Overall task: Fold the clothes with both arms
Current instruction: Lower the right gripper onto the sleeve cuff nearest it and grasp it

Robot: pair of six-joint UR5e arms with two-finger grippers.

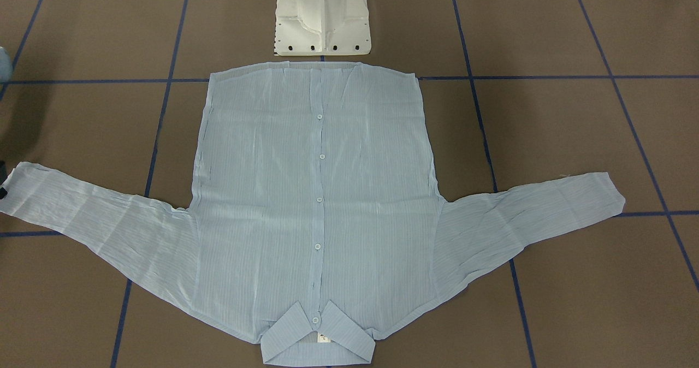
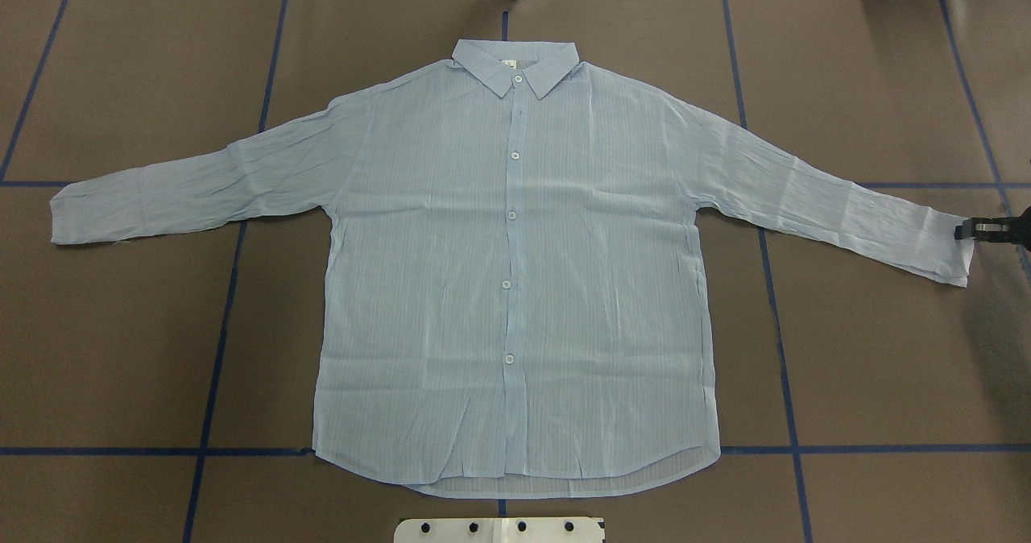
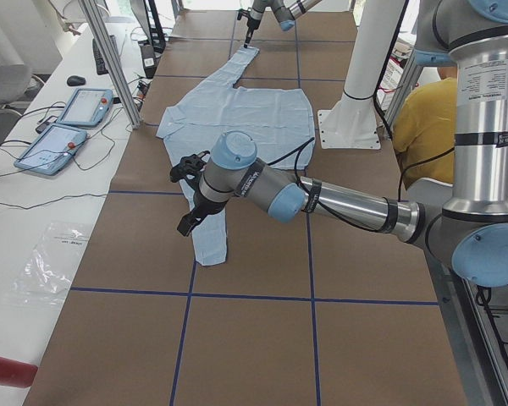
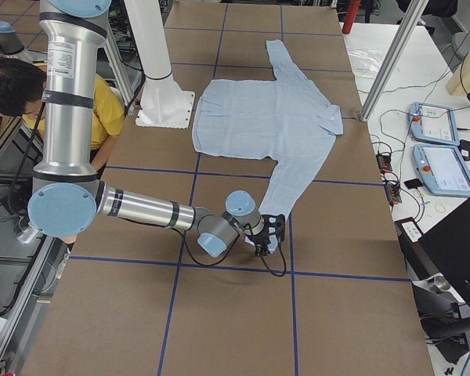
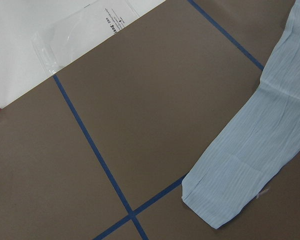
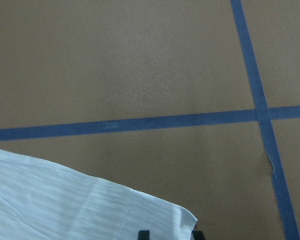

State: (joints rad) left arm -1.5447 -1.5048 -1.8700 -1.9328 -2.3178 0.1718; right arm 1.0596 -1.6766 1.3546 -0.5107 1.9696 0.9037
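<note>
The pale-blue striped shirt lies flat and buttoned, front up, with both sleeves spread wide and its collar away from the robot. My right gripper is down at the end of the sleeve on my right. In the right wrist view its fingertips stand apart, partly open, either side of the cuff's edge. My left gripper hovers over the other sleeve, short of its cuff; it shows only in the left side view, so I cannot tell its state.
The white pedestal base stands just behind the shirt's hem. Blue tape lines grid the brown table. A person in yellow sits behind the robot. Teach pendants and a plastic bag lie past the table's far edge.
</note>
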